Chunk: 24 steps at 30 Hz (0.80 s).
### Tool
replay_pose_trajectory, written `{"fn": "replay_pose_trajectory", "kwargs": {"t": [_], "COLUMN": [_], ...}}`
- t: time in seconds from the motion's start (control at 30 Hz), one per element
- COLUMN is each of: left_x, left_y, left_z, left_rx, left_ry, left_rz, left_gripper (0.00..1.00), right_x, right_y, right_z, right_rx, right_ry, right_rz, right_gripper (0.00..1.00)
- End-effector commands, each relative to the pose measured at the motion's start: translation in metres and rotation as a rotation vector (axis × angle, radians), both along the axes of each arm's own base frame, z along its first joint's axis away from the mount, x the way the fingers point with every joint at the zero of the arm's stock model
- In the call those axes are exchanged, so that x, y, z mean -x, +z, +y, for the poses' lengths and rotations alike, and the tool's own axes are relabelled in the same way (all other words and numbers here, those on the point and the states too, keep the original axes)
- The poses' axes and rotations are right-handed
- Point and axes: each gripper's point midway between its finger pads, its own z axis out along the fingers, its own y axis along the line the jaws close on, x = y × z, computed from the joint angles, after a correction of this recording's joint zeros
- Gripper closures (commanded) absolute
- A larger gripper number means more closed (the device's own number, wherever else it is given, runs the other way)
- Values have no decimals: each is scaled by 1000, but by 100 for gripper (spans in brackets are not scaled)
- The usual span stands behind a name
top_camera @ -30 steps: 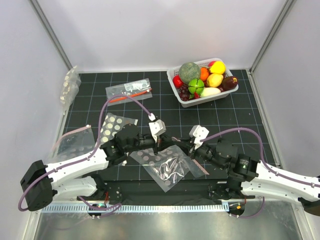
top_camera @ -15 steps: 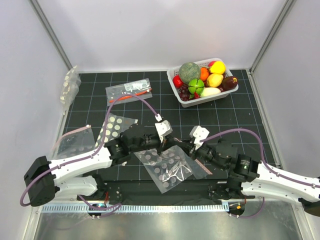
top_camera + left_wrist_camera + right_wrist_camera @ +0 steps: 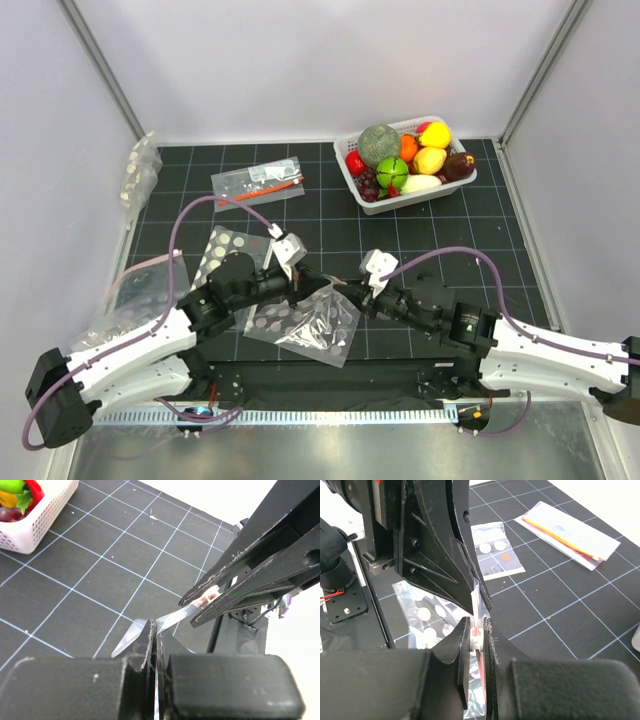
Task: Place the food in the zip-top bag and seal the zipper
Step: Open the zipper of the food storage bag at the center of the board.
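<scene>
Clear dotted zip-top bag [image 3: 300, 322] sagging between the arms, left gripper [image 3: 154, 652] pinching its mouth edge, right gripper [image 3: 478, 636] nipping the same edge, food [image 3: 400, 158] sitting in white basket [image 3: 352, 186]

clear white-dotted zip-top bag [image 3: 300, 325] crumpled, mouth edge pinched between left gripper [image 3: 154, 635] and right gripper [image 3: 477, 627], pink zipper [image 3: 481, 660] upright in right gripper's jaws, glossy food [image 3: 405, 160] heaped well beyond both
</scene>
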Motion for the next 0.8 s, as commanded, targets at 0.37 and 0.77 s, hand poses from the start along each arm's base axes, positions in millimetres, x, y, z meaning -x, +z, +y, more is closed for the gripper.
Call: {"fn": "replay_pose_trajectory", "kwargs": {"t": [0.37, 0.77], "left_x": [-16, -12], "left_y": [33, 43], "left_z": [31, 37], "left_rx": [149, 197], "left_ry": [101, 100], "left_rz": [-22, -29], "left_gripper": [100, 100], "right_x": [3, 5], "right_y": [2, -20], "right_z": [8, 22], "right_rx": [10, 95], "right_ry": [27, 78], "right_rz": [16, 63], "right_gripper": [99, 99]}}
